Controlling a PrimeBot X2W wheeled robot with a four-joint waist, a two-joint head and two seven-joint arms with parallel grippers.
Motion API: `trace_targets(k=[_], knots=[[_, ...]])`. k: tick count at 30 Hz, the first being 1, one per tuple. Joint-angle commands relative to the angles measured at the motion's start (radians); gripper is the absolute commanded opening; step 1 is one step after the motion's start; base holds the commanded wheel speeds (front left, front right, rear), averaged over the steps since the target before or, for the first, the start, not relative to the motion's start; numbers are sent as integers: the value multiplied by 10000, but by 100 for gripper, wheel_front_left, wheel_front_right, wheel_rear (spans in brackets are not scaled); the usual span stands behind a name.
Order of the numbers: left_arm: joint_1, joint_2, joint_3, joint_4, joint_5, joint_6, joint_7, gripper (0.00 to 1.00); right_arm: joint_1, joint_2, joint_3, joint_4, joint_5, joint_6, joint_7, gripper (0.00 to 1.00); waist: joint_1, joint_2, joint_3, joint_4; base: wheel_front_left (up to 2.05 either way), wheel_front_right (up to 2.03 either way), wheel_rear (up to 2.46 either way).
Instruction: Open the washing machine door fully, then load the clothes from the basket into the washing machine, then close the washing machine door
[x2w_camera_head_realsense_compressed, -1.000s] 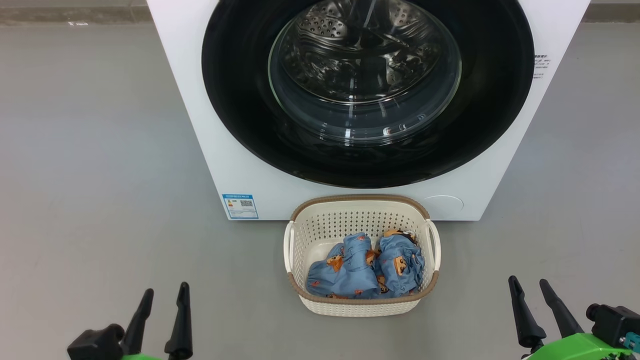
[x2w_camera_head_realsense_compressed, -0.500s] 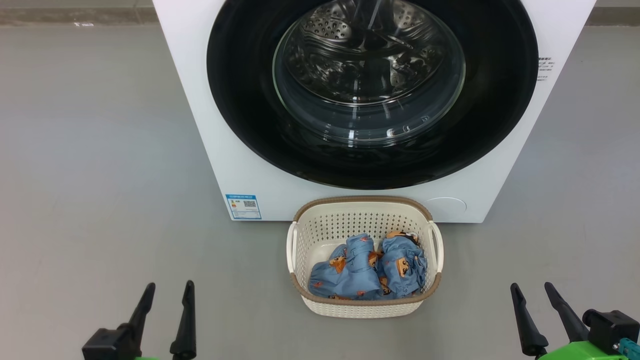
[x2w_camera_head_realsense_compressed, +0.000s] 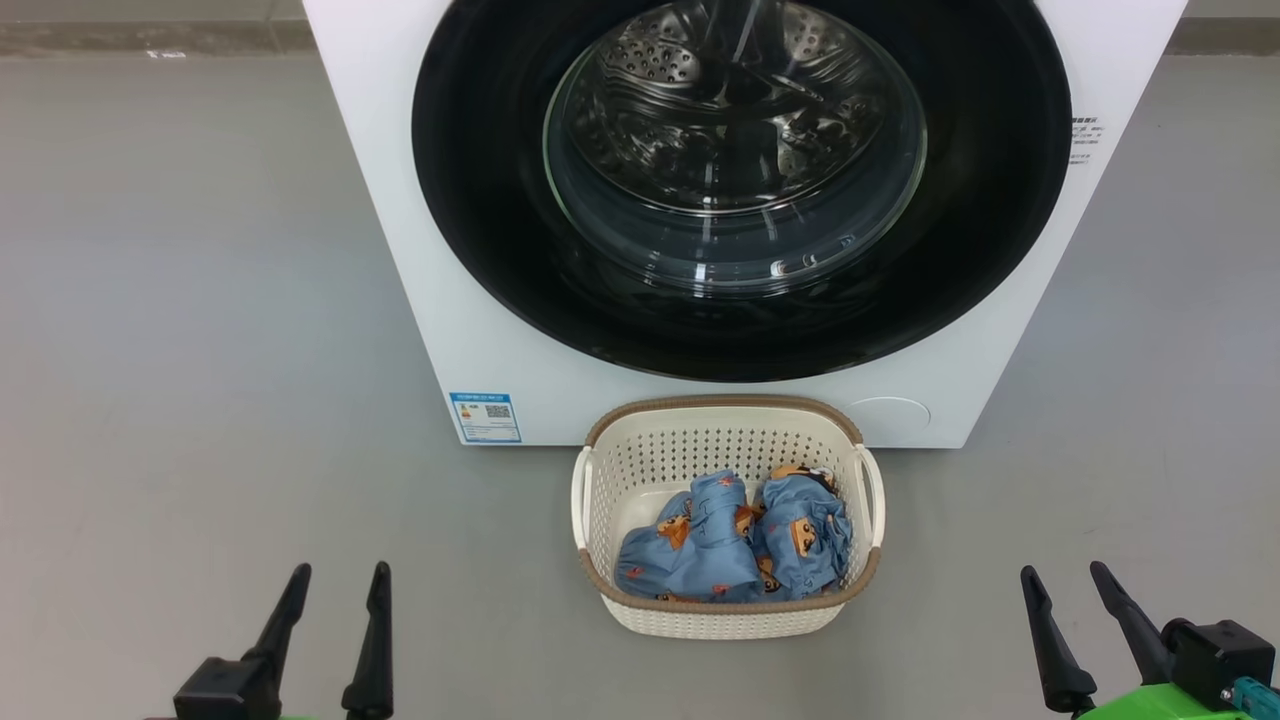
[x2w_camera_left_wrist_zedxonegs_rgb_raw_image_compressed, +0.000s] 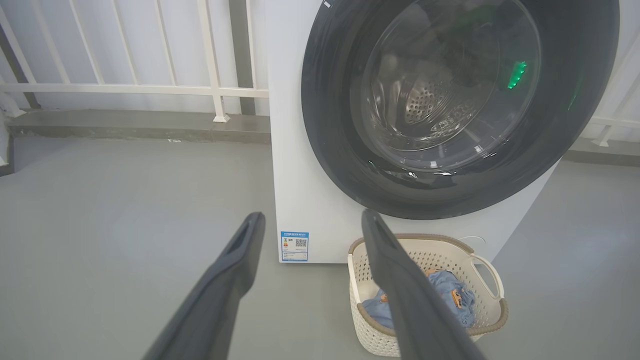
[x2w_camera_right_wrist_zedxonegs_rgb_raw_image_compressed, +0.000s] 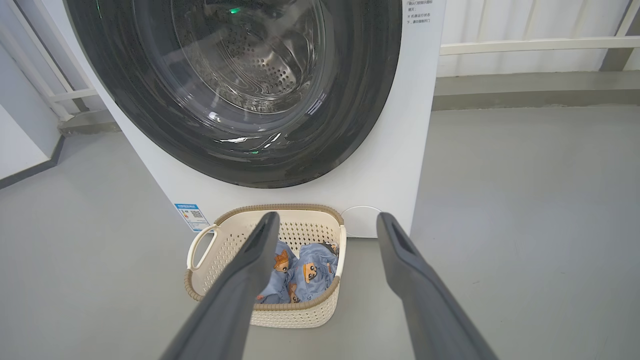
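Nothing among the objects has moved since a second ago; only the head camera has shifted slightly. Both hands hover high over the grey floor (x2w_camera_head_realsense_compressed: 200, 300). The left hand (x2w_camera_head_realsense_compressed: 340, 567) has its two dark fingers spread apart and holds nothing. The right hand (x2w_camera_head_realsense_compressed: 1061, 568) is likewise spread and empty. Between the hands and a little ahead of their fingertips sits the basket (x2w_camera_head_realsense_compressed: 725, 402), apart from both. The clothes (x2w_camera_head_realsense_compressed: 700, 550) lie bundled inside it. Beyond the basket, farther ahead of both hands, stands the washing machine (x2w_camera_head_realsense_compressed: 520, 330). The washing machine door (x2w_camera_head_realsense_compressed: 480, 200) lies closed against its front, and a blue label (x2w_camera_head_realsense_compressed: 486, 416) sits ahead of the left hand.
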Motion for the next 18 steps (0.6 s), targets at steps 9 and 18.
trace_targets(k=[9, 18], knots=[[-128, 121, 505, -83, 591, -16, -105, 100, 44, -69, 90, -229, -30, -11, -130, 100, 0, 0, -58, -30, 7, 7, -13], [-119, 120, 497, -43, 680, -16, -105, 100, 51, -42, 112, -205, -37, -11, -130, 100, 0, 0, -84, -26, 66, 66, -132]])
